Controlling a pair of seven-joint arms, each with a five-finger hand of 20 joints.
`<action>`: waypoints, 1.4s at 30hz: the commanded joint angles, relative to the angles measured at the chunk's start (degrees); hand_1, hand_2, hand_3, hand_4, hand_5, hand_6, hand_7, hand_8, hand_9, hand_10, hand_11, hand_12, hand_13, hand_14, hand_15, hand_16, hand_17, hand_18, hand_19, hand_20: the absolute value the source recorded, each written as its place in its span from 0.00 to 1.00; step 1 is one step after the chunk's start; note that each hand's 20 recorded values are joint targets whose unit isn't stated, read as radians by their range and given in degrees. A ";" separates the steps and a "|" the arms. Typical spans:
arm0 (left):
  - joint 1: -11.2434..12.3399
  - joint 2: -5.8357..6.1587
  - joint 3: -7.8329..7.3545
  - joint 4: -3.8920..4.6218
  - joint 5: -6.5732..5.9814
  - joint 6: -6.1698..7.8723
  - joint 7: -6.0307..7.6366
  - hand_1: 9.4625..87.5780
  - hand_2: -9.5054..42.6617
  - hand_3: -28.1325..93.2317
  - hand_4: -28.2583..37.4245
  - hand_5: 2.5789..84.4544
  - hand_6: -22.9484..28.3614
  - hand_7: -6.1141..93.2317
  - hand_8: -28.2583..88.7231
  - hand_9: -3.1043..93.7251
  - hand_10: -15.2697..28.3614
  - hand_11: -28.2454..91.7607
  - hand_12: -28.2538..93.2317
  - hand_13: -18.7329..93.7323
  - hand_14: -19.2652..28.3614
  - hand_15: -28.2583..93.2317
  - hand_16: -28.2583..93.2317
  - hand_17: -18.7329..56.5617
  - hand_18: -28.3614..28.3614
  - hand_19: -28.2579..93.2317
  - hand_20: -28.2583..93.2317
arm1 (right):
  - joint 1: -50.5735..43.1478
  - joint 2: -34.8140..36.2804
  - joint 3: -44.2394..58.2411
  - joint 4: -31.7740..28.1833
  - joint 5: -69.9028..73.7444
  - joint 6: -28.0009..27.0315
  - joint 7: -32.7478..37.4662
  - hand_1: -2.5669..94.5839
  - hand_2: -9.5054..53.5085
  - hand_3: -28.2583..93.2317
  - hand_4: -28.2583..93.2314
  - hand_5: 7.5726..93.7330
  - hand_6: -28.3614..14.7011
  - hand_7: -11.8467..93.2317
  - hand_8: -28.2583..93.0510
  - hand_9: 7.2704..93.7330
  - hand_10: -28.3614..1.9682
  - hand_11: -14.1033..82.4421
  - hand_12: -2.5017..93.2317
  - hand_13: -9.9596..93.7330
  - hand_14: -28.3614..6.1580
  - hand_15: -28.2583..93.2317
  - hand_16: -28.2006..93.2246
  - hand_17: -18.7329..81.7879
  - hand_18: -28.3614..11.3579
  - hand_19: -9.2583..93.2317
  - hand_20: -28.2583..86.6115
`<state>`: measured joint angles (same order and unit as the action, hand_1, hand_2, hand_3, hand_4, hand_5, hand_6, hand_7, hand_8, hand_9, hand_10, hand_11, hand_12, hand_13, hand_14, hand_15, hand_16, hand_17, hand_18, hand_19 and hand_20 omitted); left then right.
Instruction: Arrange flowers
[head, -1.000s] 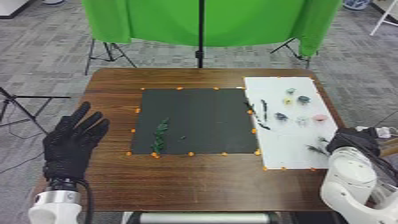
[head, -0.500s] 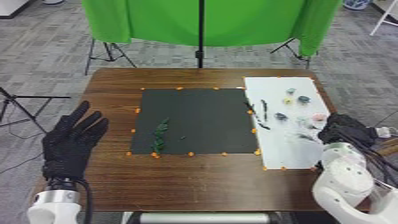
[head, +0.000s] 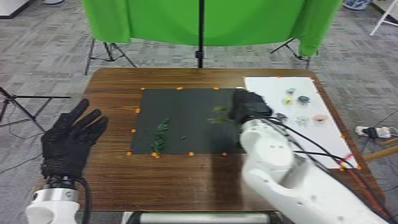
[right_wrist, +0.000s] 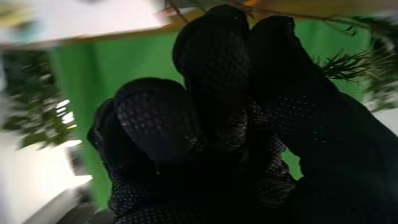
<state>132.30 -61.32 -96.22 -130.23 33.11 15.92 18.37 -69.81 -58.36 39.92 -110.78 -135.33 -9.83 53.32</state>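
Observation:
Over the right part of the dark mat (head: 182, 107) is my right hand (head: 250, 106) in the head view, a blurred green sprig (head: 218, 120) sticking out to its left. In the right wrist view, my right hand (right_wrist: 213, 100) pinches the thin stem between thumb and fingertips, with needle-like green leaves (right_wrist: 345, 66) beside the thumb. A leafy green stem (head: 161, 136) lies upright along the mat's left part. Small flower heads, among them a pink one (head: 321, 118) and a yellow one (head: 288, 101), lie on the white sheet (head: 266, 85). My left hand (head: 67, 150) is open at the table's left edge.
Orange markers (head: 179, 88) line the mat and the sheet on the brown table (head: 169, 185). My right forearm covers the sheet's lower left part. A green cloth (head: 151, 20) hangs behind the table on stands.
My right hand has moved left from the white sheet's right side to above the dark mat. The sprig that lay on the sheet's lower part is now in it. The left hand has hardly moved.

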 joint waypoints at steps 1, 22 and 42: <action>0.07 0.10 -0.43 -0.02 0.62 0.00 -1.57 0.14 0.38 0.88 0.00 0.42 0.63 0.17 0.16 0.38 0.81 0.44 0.31 0.38 0.97 0.65 0.15 0.11 0.93 0.68 0.30 | 3.56 -8.35 -7.24 4.16 0.46 -4.55 -0.78 0.57 0.00 0.81 0.00 0.98 0.62 0.30 0.31 0.98 0.54 0.58 0.24 0.90 0.54 0.81 0.36 0.66 0.12 1.00 0.69; -2.66 -0.03 0.54 0.77 1.69 -2.26 -4.03 0.14 0.38 0.88 0.00 0.42 0.64 0.18 0.16 0.38 0.82 0.44 0.31 0.38 0.97 0.65 0.15 0.11 0.93 0.68 0.30 | 10.11 -13.46 -15.06 11.83 -0.08 -7.29 3.31 0.47 0.06 0.85 0.02 1.00 0.66 0.43 0.14 1.00 0.54 0.71 0.19 0.96 0.52 0.86 0.36 0.73 0.05 1.00 0.83; -4.26 -0.06 1.47 1.49 2.00 -3.25 -4.99 0.14 0.38 0.89 0.00 0.42 0.64 0.18 0.16 0.38 0.82 0.44 0.31 0.38 0.97 0.65 0.15 0.11 0.93 0.68 0.30 | 11.51 -15.69 -16.17 13.62 2.18 -8.34 6.63 0.41 0.22 0.82 0.02 1.00 0.68 0.45 0.10 1.00 0.56 0.76 0.15 1.00 0.51 0.84 0.37 0.77 0.03 1.00 0.84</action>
<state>127.84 -61.20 -95.04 -129.24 34.73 13.33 14.11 -58.32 -72.80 23.17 -97.01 -132.74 -16.75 59.82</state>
